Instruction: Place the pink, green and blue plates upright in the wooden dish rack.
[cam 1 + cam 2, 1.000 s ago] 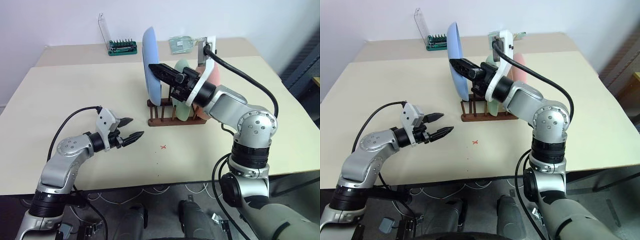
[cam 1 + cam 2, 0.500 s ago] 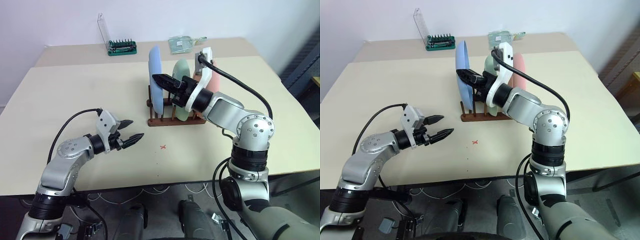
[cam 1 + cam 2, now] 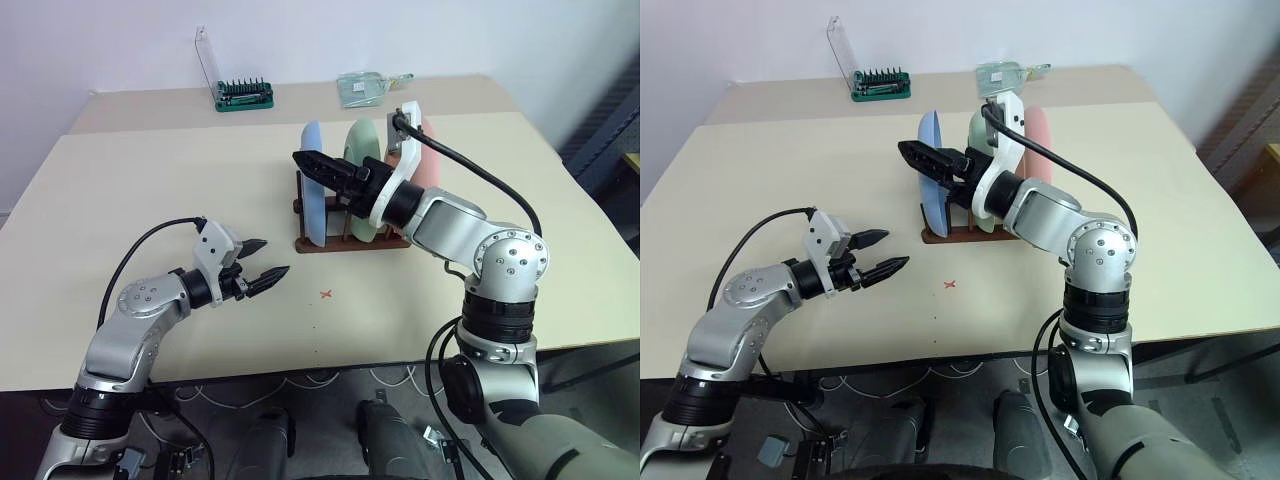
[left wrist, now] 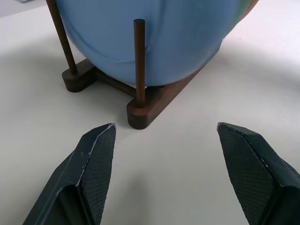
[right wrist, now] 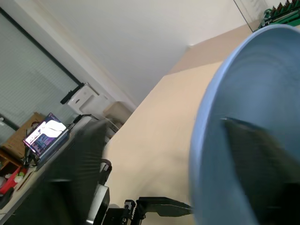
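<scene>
1. The right gripper [image 3: 322, 170] now has its jaws apart around the top edge of the blue plate [image 3: 311, 195]; a few seconds ago they were clamped on that plate and held it a little higher at the rack. One jaw stands on each side of the rim, and it is not clear whether either one touches it.
2. The blue plate has come down since then and now sits in the wooden dish rack [image 3: 345, 238], at the rack's left end. This probably means the release is just made and the last plate is in its place.
3. The left gripper [image 3: 258, 258] hovers low over the bench [image 3: 150, 190] with its jaws apart and nothing between them. It has stayed in the same place, near the rack but apart from it.
4. In the left wrist view the blue plate [image 4: 150, 42] stands on its edge behind two thin pegs, its lower rim resting between the dark brown rails.
5. The green plate [image 3: 364, 175] and the pink plate [image 3: 428, 160] stand upright in the same rack, to the right of the blue one, with gaps between them.
6. All three plates look matte, shallow and of equal size. Judging from this, the task is nearly finished, if the blue plate does not tip.
</scene>
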Robot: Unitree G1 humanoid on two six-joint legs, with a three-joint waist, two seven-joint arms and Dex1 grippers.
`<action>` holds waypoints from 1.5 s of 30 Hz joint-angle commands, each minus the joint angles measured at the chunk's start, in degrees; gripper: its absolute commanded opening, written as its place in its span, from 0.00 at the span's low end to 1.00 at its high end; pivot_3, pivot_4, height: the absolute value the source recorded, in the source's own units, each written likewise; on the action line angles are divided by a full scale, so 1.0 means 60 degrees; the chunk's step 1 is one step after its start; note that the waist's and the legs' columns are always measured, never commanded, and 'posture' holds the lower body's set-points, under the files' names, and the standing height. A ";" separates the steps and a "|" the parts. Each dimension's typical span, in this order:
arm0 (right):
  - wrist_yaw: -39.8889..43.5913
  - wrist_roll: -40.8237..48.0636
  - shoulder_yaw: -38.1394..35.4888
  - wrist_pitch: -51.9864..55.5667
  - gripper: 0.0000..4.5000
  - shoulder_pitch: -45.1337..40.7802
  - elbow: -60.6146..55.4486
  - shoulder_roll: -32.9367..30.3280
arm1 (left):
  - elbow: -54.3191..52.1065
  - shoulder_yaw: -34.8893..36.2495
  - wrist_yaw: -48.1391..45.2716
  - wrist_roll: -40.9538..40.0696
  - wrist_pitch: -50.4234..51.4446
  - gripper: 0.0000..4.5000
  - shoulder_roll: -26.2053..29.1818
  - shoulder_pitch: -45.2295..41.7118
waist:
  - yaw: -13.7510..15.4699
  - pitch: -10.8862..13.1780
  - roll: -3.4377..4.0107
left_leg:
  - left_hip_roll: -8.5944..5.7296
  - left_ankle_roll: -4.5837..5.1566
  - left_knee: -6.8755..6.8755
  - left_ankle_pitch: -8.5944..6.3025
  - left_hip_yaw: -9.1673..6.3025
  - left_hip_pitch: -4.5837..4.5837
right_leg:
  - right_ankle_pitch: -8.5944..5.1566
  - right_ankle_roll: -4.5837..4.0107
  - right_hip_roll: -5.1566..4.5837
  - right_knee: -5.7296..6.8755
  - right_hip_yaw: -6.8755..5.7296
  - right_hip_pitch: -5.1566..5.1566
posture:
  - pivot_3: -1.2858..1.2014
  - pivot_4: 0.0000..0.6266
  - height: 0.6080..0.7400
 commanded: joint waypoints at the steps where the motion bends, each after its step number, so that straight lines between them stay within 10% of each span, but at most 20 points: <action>1: 0.0510 -0.0418 0.0349 -0.0094 0.88 -0.0320 -0.0570 -0.0498 | -0.0204 -0.0010 -0.0013 0.0039 -0.0224 0.79 -0.0040 -0.0048 | 0.0001 0.0000 0.0000 | 0.0000 0.0000 0.0000 0.0000 0.0000 0.0000 | 0.0000 0.0000 0.0000 0.0000 0.0000 0.0000 | 0.52 0.24 1.00; 17: 0.4655 -0.3223 0.0929 -0.1764 0.88 -0.1339 -0.2024 -0.4184 | -0.0149 -0.0194 0.0059 0.0104 -0.0255 0.79 -0.0401 -0.0113 | 0.0066 0.0001 0.0001 | -0.0001 0.0005 0.0004 -0.0003 0.0005 -0.0011 | -0.0001 0.0002 -0.0002 -0.0020 -0.0003 0.0004 | 0.52 0.24 1.00; 26: 0.7824 -0.4161 -0.2844 -0.3286 0.88 0.2848 -0.1777 -0.7800 | 0.0226 0.0104 0.0139 0.0203 -0.0584 0.79 -0.0272 0.0079 | 0.0359 -0.0004 -0.0011 | -0.0004 0.0037 0.0031 -0.0022 0.0023 -0.0018 | -0.0002 0.0004 -0.0016 -0.0076 -0.0011 0.0052 | 0.52 0.24 1.00; 32: 0.9029 -0.5344 -0.3955 -0.4526 0.88 0.6906 -0.1558 -0.7502 | 0.0672 0.0197 0.0043 0.0379 -0.0775 0.79 -0.0083 0.0175 | 0.0278 -0.0008 -0.0005 | 0.0006 0.0049 0.0023 -0.0029 0.0035 0.0020 | -0.0003 0.0006 -0.0011 -0.0071 -0.0009 0.0080 | 0.52 0.24 1.00; 45: 0.8885 -0.6555 -0.2827 -0.6280 0.88 0.6793 -0.0074 -0.6672 | 0.1019 0.0371 0.0142 0.0695 -0.1087 0.79 0.0147 0.0146 | 0.0305 -0.0001 0.0025 | 0.0004 0.0049 0.0036 -0.0029 0.0070 0.0039 | -0.0007 0.0011 -0.0016 -0.0076 0.0025 0.0094 | 0.52 0.24 1.00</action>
